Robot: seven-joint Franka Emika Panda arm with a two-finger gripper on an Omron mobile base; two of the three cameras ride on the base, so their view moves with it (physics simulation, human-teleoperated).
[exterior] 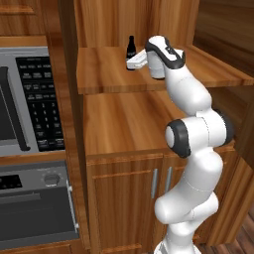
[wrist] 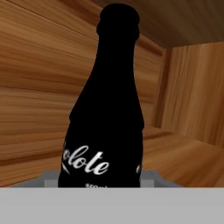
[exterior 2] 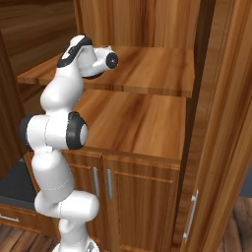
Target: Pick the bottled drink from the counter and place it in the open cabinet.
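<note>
— Warm-brown wood all round. How does the tool (exterior: 130, 63) stand?

— At the bottled drink (exterior: 131, 52), upright on the open cabinet (exterior: 114, 74)'s upper shelf; whether it grips, I cannot tell.

— Risks?

— A sideways pull-back could topple the bottle, I judge.

— Contents?

— That bottle; the shelf below looks bare.

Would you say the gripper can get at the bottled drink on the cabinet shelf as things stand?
Probably yes. The gripper is already right at the bottled drink, which stands upright on the open cabinet's shelf. Nothing shows between them. Whether the fingers grip it, I cannot tell.
</note>
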